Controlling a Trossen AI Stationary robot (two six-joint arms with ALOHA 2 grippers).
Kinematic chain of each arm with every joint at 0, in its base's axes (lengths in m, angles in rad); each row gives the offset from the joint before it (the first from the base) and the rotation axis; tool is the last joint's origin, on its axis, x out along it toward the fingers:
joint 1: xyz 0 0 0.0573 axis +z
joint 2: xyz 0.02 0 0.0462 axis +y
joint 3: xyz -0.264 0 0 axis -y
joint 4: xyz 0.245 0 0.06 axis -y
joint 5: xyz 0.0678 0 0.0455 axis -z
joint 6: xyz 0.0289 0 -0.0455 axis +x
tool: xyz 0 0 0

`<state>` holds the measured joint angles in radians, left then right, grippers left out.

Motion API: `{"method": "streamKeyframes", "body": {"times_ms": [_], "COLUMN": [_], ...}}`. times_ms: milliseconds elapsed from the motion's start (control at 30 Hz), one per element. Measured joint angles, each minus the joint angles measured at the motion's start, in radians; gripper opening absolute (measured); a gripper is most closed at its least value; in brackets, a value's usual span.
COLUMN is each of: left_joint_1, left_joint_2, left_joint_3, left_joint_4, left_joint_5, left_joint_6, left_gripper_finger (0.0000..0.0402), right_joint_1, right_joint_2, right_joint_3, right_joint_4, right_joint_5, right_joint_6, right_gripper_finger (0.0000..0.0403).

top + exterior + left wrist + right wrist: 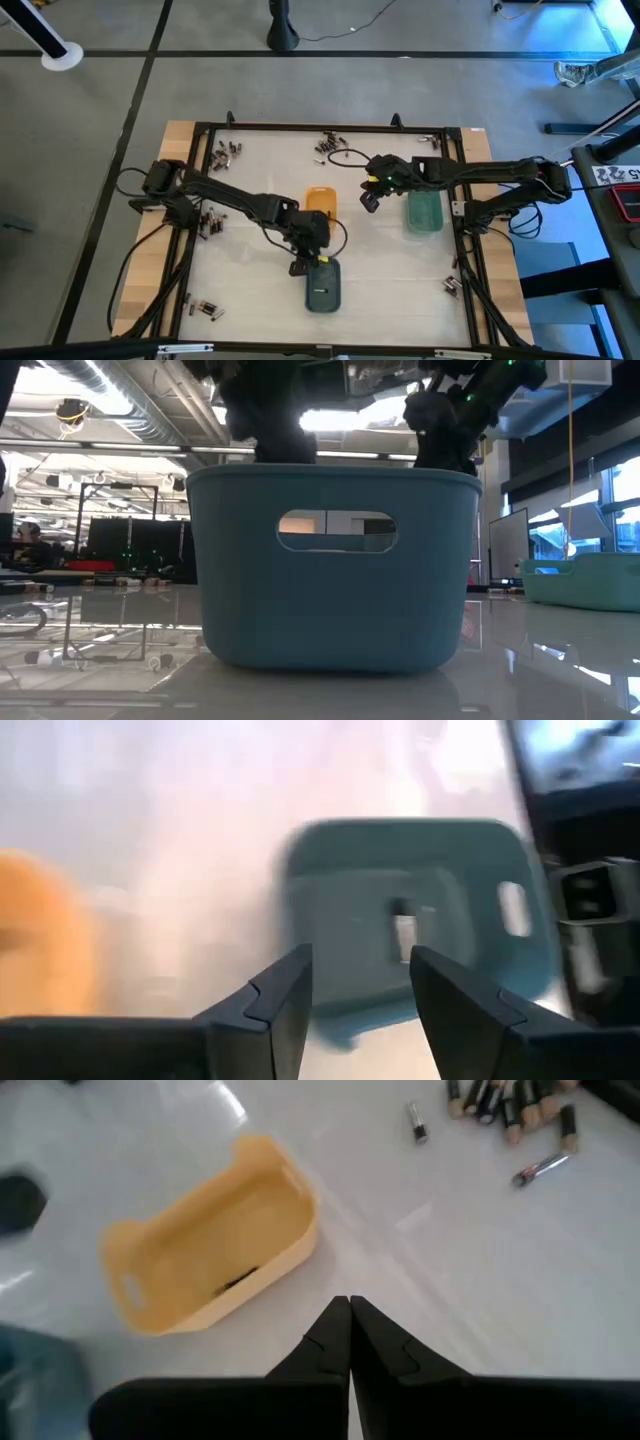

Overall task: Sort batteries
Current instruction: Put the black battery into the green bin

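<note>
from the high view, the left gripper (303, 262) is hanging over the near end of the table, just above the top edge of the small oblong slate-blue plastic tray (323, 285). the right gripper (369, 199) is hovering between the small oblong orange plastic tray (320, 201) and the small oblong green plastic tray (424, 211). the tiny dark and silvery cylindrical batteries (328, 146) are lying in scattered clusters on the white table top (250, 280): one bunch near the far edge, another (226, 153) at the far left corner, more (209, 222) beside the left arm's base, a few (203, 307) at the near left corner and a few (452, 286) by the right rail.

from the low view, the slate-blue tray (330, 565) is filling the middle of the picture with its handle slot facing the camera, and dark arm parts are hanging above its rim. the green tray (585, 580) is sitting off to the right.

from the left wrist view, the left gripper (361, 982) is standing with its fingers (285, 995) parted, holding nothing, with the slate-blue tray (330, 910) beyond them. a small light battery (405, 933) is lying inside that tray. the orange tray (40, 935) is showing as a blur at one side.

from the right wrist view, the right gripper (349, 1328) is clenched tight with nothing between its fingers. the orange tray (205, 1240) is lying past it with a dark battery (238, 1280) inside, and a loose pile of batteries (510, 1105) is resting on the table further off.
</note>
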<state>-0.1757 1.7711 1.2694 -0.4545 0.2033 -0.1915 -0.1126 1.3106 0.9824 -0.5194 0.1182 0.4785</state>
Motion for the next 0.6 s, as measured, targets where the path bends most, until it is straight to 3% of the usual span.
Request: {"method": "streamKeyframes", "body": {"times_ms": [167,300,467,600], "left_joint_1": [0.000,0.023,0.081,0.119], "left_joint_2": [-0.143,-0.277,-0.435,-0.525], "left_joint_3": [-0.028,-0.115,-0.249,-0.325], "left_joint_4": [-0.157,-0.172,-0.094,-0.032], "left_joint_5": [-0.281,-0.445,-0.494,-0.495], "left_joint_6": [0.046,0.041,-0.013,-0.043], "left_gripper_finger": [0.0161,0.0161,0.0161,0.0161], "right_joint_1": [0.113,0.272,0.519,0.697], "right_joint_2": [-0.034,-0.041,-0.036,-0.032], "right_joint_3": [0.089,0.140,0.120,0.064], "right_joint_4": [-0.221,-0.402,-0.557,-0.571], "right_joint_5": [0.002,-0.013,-0.060,-0.090], "right_joint_6": [0.101,0.288,0.559,0.768], "right_gripper_finger": [0.0001,0.0001,0.0001,0.0004]}}
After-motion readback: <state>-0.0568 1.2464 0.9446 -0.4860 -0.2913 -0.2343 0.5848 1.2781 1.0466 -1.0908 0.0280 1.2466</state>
